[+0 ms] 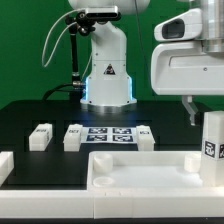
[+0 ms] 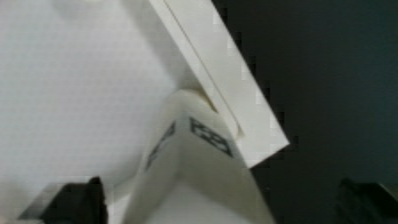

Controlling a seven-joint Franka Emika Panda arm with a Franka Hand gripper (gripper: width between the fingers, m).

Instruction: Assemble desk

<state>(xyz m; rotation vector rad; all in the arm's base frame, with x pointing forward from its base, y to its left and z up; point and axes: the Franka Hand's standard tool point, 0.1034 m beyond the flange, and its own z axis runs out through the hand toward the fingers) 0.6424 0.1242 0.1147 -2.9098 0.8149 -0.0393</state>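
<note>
The white desk panel (image 1: 140, 172) lies at the front of the black table, rim up. One white leg (image 1: 212, 145) with a black-and-white tag stands upright at the panel's corner on the exterior view's right. My gripper (image 1: 211, 120) is over this leg, with one dark finger (image 1: 190, 110) just beside it. In the wrist view the leg (image 2: 192, 165) sits between my fingers (image 2: 71, 205), next to the panel (image 2: 89, 90). A dark gap shows beside the leg, so the gripper (image 2: 214, 212) looks open around it. Three more legs (image 1: 40, 137) (image 1: 73, 137) (image 1: 145, 137) lie on the table behind the panel.
The marker board (image 1: 108, 133) lies flat between the loose legs. The robot base (image 1: 107, 75) stands at the back centre before a green backdrop. A white block (image 1: 5, 165) sits at the exterior view's left edge.
</note>
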